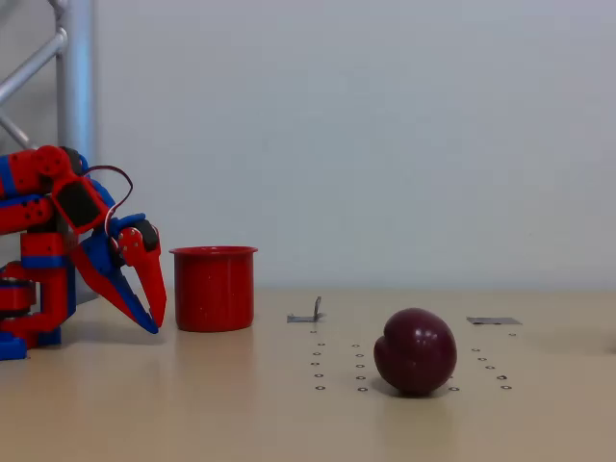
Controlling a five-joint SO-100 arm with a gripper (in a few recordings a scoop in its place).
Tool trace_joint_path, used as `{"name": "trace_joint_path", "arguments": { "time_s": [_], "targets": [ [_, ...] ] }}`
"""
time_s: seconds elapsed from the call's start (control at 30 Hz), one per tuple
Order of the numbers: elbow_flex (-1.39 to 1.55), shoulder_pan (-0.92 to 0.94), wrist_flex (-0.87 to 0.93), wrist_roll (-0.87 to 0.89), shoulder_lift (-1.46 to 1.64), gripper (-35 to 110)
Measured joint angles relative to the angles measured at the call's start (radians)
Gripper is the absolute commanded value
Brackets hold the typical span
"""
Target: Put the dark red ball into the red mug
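Observation:
The dark red ball [415, 350] rests on the table right of centre, glossy maroon with a crease on its left side. The red mug [214, 288] stands upright further back and to the left, nothing visible inside it from this angle. My red-and-blue gripper [154, 325] hangs just left of the mug, tips pointing down near the table. Its fingers lie close together with nothing between them. The ball is far to the right of the gripper.
A metal frame post [74, 72] rises behind the arm at the left. Two small metal tabs [306, 314] [493, 320] lie on the table, with rows of small marks around the ball. A plain wall is behind.

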Motion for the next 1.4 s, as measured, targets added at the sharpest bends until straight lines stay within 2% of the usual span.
{"name": "trace_joint_path", "arguments": {
  "time_s": [0.77, 0.97, 1.13, 1.4],
  "targets": [
    [0.003, 0.000, 0.000, -0.003, 0.002, -2],
    [0.018, 0.186, -0.190, -0.341, 0.002, -2],
    [-0.044, 0.258, -0.190, -0.614, -0.011, -2],
    [-0.216, 0.417, -0.249, -0.896, -0.155, -2]
  ]
}}
